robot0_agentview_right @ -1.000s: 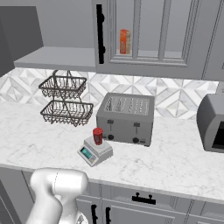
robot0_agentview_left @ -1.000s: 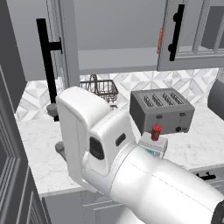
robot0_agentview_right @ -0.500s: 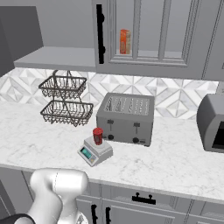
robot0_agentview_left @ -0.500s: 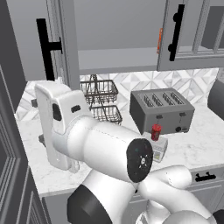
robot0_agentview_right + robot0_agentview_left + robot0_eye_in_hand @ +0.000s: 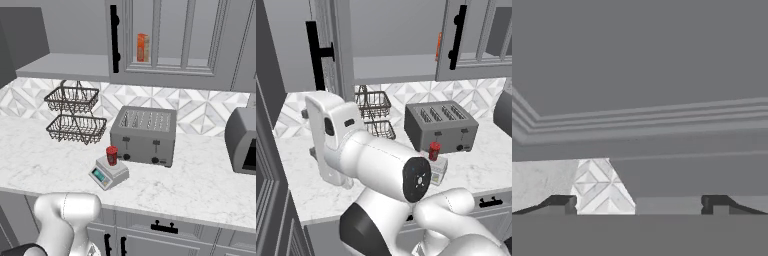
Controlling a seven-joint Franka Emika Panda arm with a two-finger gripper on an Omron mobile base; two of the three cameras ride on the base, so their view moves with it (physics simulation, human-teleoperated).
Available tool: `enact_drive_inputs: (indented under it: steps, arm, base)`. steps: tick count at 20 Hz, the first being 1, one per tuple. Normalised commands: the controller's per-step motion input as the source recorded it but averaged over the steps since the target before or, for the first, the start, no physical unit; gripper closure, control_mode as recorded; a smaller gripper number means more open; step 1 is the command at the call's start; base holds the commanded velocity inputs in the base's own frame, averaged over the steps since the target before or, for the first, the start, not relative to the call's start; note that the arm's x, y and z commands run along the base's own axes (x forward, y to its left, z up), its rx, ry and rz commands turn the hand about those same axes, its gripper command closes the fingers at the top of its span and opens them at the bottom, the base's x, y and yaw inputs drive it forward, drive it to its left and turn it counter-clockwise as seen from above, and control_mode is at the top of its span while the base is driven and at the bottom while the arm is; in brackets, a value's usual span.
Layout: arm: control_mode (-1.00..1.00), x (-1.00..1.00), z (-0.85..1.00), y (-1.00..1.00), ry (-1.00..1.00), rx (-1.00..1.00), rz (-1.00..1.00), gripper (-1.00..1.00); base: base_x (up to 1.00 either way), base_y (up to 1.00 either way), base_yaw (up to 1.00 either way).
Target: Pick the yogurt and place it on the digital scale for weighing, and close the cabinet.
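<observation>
Jaws (image 5: 640, 205) spread wide and empty, facing the cabinet (image 5: 662, 75) door's panelled face close up.

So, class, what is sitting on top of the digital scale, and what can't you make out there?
The yogurt stands upright on the digital scale. The top plate beneath the cup is covered, and the display's reading is too small to tell.

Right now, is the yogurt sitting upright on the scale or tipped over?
Upright. The yogurt stands on the digital scale top plate, in front of the toaster.
</observation>
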Motion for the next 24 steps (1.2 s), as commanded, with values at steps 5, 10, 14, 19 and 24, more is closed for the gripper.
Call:
enact_drive_inputs:
  steps: [5,10,14,19,24]
  arm:
    - [-1.00,0.84,-0.05,-0.83,0.00,0.07,-0.12,-1.00]
    - [-1.00,0.88,-0.03,-0.99,0.03,0.14,-0.12,-1.00]
    - [-1.00,1.00,-0.08,-1.00,0.06,0.18,-0.11,-1.00]
    - [-1.00,1.00,-0.20,-1.00,0.07,0.17,-0.11,-1.00]
    - [-1.00,1.00,-0.21,-1.00,0.01,0.18,-0.08,-1.00]
  base:
    - [0.00,0.00,0.00]
    - [0.00,0.00,0.00]
    - [0.00,0.00,0.00]
    - [0.00,0.00,0.00]
    - [0.00,0.00,0.00]
